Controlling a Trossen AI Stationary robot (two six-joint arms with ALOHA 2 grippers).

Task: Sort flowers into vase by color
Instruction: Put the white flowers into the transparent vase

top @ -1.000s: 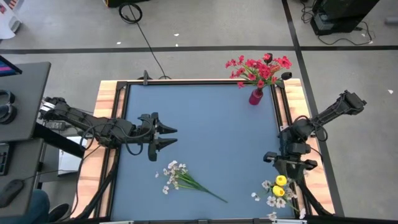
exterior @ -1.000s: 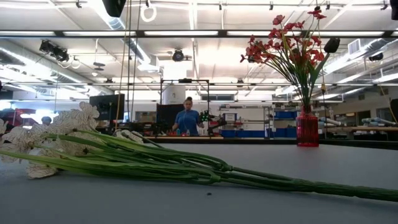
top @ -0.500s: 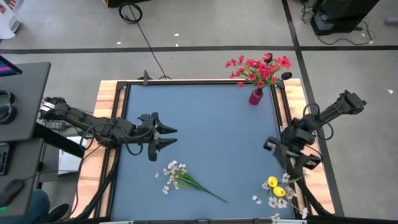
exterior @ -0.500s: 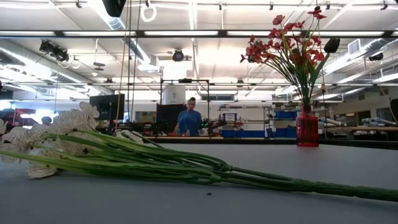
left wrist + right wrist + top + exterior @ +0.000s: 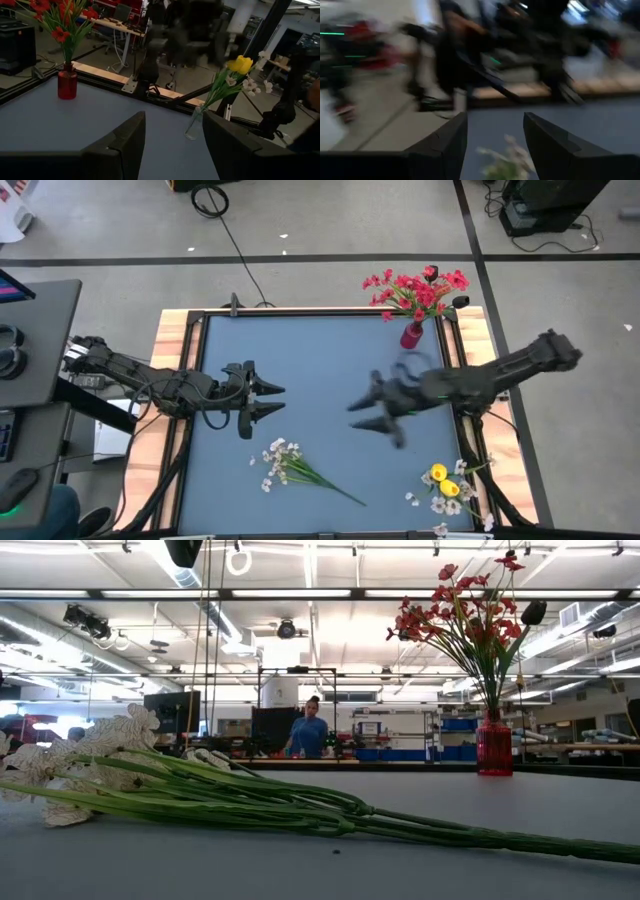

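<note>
Right gripper: fingers spread, empty, mid-table, apparently heading for the white flowers lying near the front edge. Left gripper: spread, idle by the left edge. Red flowers: already in the red vase, far right corner. Yellow tulip: front right corner.
</note>
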